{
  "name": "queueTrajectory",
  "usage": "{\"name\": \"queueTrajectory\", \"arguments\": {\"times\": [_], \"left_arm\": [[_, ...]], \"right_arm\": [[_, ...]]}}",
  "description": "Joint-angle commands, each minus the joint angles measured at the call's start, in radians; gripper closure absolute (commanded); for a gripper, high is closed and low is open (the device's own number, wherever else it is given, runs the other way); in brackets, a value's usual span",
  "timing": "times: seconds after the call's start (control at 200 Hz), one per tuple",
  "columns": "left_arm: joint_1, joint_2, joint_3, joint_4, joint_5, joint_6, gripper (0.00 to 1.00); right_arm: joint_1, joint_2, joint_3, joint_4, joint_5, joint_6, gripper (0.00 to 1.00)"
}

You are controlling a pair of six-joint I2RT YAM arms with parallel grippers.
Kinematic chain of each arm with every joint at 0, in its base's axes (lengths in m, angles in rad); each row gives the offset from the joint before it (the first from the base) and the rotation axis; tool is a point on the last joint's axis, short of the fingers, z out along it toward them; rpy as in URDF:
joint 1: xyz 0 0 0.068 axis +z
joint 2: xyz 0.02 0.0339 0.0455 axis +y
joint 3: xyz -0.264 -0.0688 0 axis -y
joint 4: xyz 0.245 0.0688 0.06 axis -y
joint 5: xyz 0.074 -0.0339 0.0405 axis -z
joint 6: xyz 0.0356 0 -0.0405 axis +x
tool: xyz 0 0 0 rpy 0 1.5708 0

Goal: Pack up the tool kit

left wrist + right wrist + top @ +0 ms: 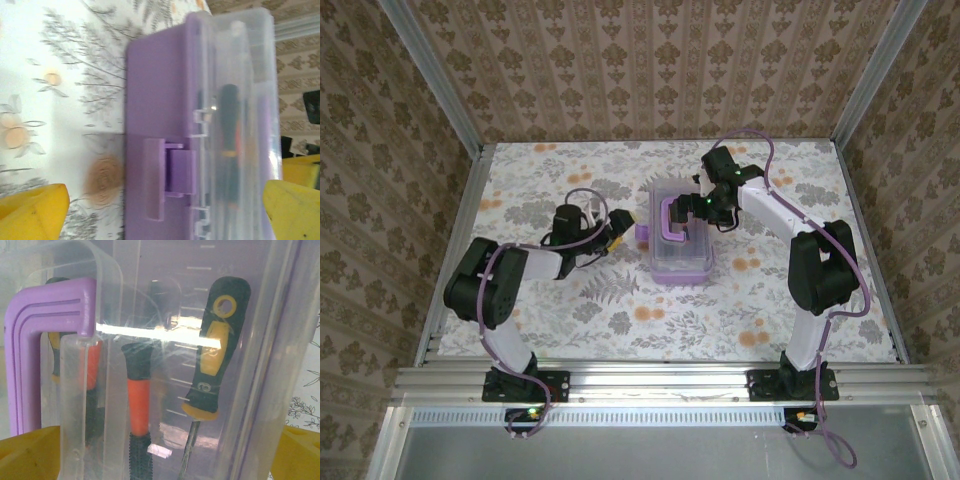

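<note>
The left gripper stands wide, its yellow fingertips at the lower corners of its wrist view, nothing between them. It points at the long left side of the tool kit, just short of the purple latch, which juts from the purple base left of frame centre. The latch flap looks swung out rather than snapped home, though I can't be sure.

The right gripper is wide too, hanging over the top of the clear lid beside the purple handle at the left of its wrist view. Whether its fingers touch the lid I cannot tell. Through the lid I see a black-and-yellow screwdriver right of centre and an orange-gripped tool at mid-frame, perhaps the pliers.

The kit sits in the middle of the flowered table, lid down, tools inside. So I judge that packing is done and fastening is in hand. The next move calls for the left gripper to press the latch flat against the box while the right steadies the lid from above, lest the light box slide away.
</note>
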State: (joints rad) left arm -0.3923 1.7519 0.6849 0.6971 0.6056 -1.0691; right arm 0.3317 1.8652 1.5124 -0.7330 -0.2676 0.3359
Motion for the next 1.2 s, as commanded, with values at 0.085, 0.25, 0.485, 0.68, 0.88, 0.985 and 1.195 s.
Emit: {"name": "queueTrajectory", "arguments": {"times": [0.085,0.25,0.485,0.68,0.88,0.985,1.195], "left_arm": [[-0.012,0.082,0.050,0.046,0.026,0.024,0.00],[-0.031,0.196,0.071,0.187,0.031,-0.061,0.00],[-0.037,0.189,0.051,0.138,0.031,-0.034,0.20],[-0.044,0.151,0.073,-0.021,0.056,0.045,0.43],[-0.053,0.133,0.114,-0.124,0.049,0.098,0.62],[-0.051,0.129,0.130,-0.141,0.048,0.104,0.69],[-0.051,0.128,0.170,-0.162,0.052,0.109,0.81]], "right_arm": [[0.009,0.021,0.000,0.004,-0.040,-0.010,0.00],[0.009,0.019,0.007,-0.007,-0.035,-0.013,0.00],[0.007,0.027,0.017,-0.011,-0.034,-0.013,0.00],[0.007,0.028,0.012,-0.009,-0.033,-0.012,0.00],[0.007,0.027,0.007,-0.004,-0.039,-0.010,0.00],[0.008,0.028,0.008,0.000,-0.041,-0.010,0.00],[0.008,0.031,0.008,0.004,-0.049,-0.009,0.00]]}}
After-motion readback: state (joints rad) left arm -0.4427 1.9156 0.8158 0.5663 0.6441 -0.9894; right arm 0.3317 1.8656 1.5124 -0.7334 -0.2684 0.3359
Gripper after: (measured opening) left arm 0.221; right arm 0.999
